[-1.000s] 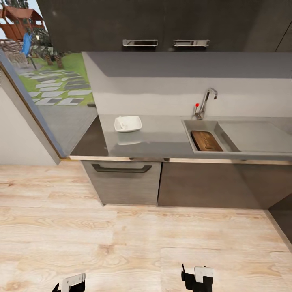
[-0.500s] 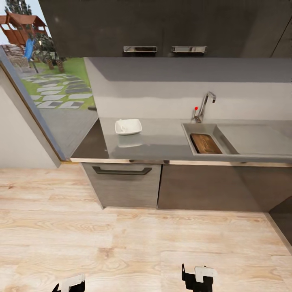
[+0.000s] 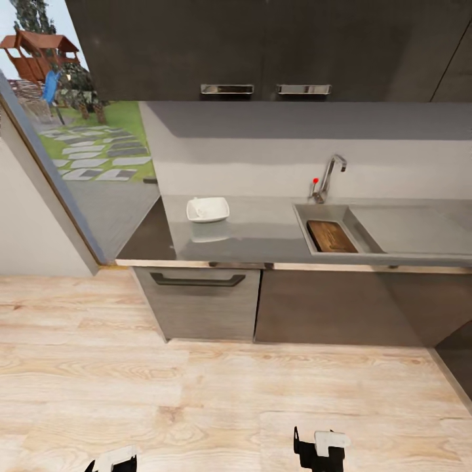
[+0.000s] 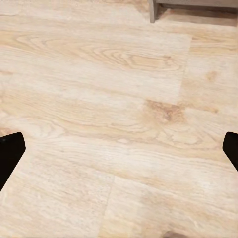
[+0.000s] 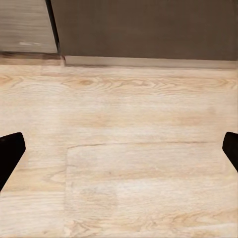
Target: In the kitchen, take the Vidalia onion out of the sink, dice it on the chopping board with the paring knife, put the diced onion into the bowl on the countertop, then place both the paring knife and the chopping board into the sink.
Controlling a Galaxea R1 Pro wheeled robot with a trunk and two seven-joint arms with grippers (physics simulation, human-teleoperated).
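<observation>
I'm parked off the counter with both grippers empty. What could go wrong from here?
1. The chopping board lies in the sink, but I cannot make out the paring knife from the head view. Calling the job done could be premature.
2. The bowl is too small to check for diced onion.
3. Any reach into the basin passes close to the tap, so an arm might knock it.
</observation>
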